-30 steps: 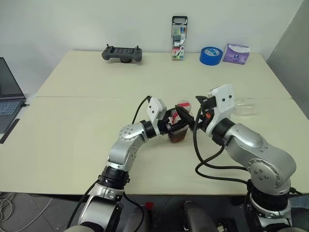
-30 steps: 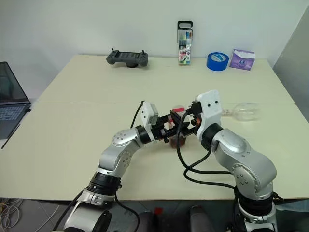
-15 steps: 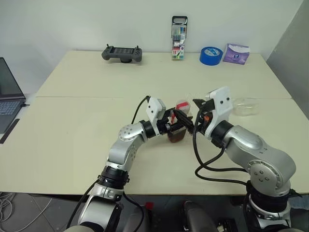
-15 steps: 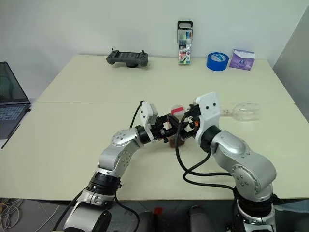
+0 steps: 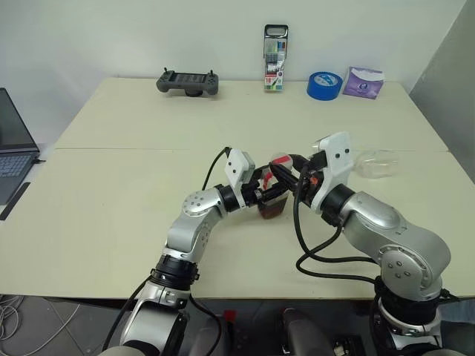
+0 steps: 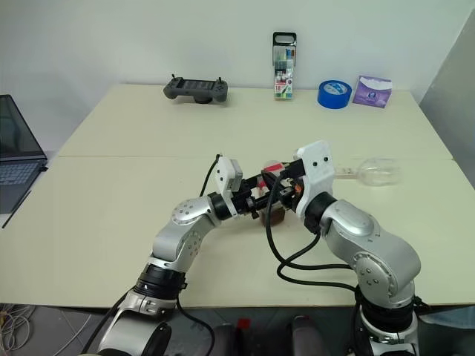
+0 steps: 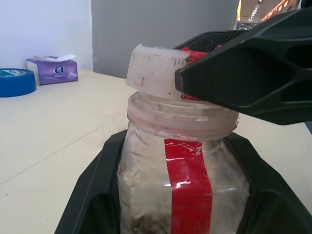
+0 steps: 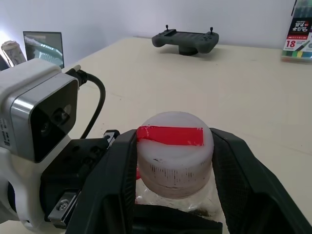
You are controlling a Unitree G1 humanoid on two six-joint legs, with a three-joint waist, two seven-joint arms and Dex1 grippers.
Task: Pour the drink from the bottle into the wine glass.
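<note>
Your wide cream table (image 5: 133, 185) carries everything here. Both arms meet near its middle, and the right gripper (image 8: 170, 161) is the bulkier shape over the small clear plastic bottle (image 7: 180, 190) with its red stripe. Its two black fingers (image 8: 114, 180) sit on either side of the whitish cap (image 8: 174, 148) marked with red tape, hugging it closely; you cannot tell for sure whether they are pressing on it. Your left gripper (image 5: 265, 195) is clamped tight around the bottle's body, holding it upright just above the tabletop. A small amount of dark reddish-brown drink (image 5: 272, 210) lies in the bottom of the bottle. The clear stemmed wine glass (image 5: 373, 164) lies on its side on the table, off to the right of the right gripper and apart from the bottle. Along the far edge you have a dark handheld game controller (image 5: 188, 81), a tall clear marker-pen case (image 5: 275, 58), a blue tape roll (image 5: 324, 84) and a purple tissue pack (image 5: 363, 81).
</note>
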